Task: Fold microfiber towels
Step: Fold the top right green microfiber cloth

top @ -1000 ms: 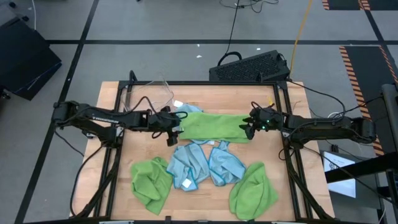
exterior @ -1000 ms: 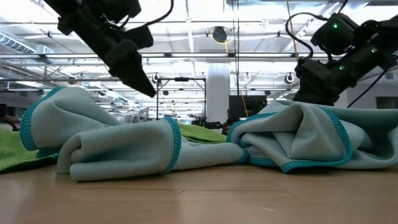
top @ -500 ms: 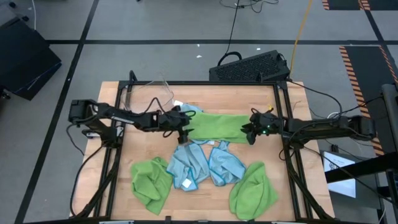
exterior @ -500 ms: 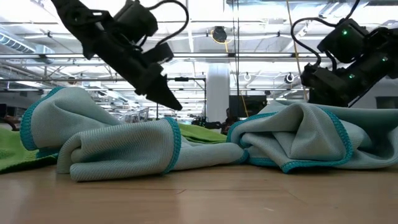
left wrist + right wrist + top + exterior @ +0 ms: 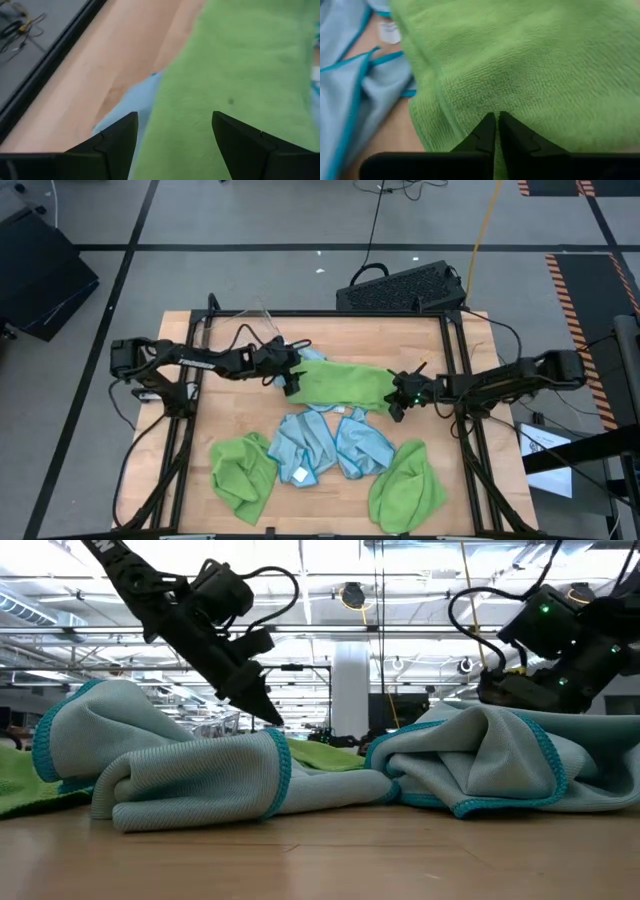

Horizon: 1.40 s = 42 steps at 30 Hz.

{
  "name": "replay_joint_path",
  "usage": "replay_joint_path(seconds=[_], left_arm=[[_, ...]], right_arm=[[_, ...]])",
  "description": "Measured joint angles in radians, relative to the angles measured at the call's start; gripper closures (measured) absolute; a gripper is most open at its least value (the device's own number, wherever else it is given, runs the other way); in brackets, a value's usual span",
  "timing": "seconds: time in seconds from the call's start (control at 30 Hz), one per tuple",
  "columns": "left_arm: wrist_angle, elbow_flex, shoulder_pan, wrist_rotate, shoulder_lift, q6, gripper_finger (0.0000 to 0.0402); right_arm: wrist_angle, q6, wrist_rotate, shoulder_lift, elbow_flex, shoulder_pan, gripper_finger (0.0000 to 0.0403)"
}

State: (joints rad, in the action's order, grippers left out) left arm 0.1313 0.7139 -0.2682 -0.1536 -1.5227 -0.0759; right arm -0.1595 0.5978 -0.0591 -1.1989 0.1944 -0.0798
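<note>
Lab; hazard-taped floor [image 5: 575, 280]

We've got one lime green towel [image 5: 343, 383] spread flat mid-table, over a light blue one [image 5: 296, 361]. Two blue towels [image 5: 330, 444] lie crumpled nearer us, with bunched green ones at the left [image 5: 243, 471] and right [image 5: 407, 486].

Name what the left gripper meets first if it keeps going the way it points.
Probably the flat green towel: the open left gripper sits over its edge, aimed along it. Depth is uncertain.
</note>
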Motion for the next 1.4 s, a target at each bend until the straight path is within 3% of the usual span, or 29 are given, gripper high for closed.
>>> replay_joint_path(seconds=[0.33, 0.57, 0.8, 1.03, 1.4], left_arm=[[-0.104, 0.000, -0.051, -0.009, 0.146, -0.002, 0.0142], [-0.174, 0.000, -0.065, -0.026, 0.150, 0.005, 0.0142], [-0.328, 0.000, -0.054, -0.112, 0.177, 0.058, 0.0142], [-0.330, 0.000, 0.002, -0.111, 0.184, 0.063, 0.0142], [-0.219, 0.000, 0.097, -0.087, 0.181, 0.156, 0.0142]], right_arm=[[0.198, 0.144, 0.096, 0.030, 0.001, 0.042, 0.0402], [0.331, 0.205, 0.116, 0.114, 0.000, 0.043, 0.0402], [0.535, 0.215, 0.209, 0.225, 0.031, 0.043, 0.0402], [0.777, 0.123, 0.119, 0.316, 0.171, 0.043, 0.0403], [0.693, -0.068, -0.065, 0.387, 0.324, 0.038, 0.0403]])
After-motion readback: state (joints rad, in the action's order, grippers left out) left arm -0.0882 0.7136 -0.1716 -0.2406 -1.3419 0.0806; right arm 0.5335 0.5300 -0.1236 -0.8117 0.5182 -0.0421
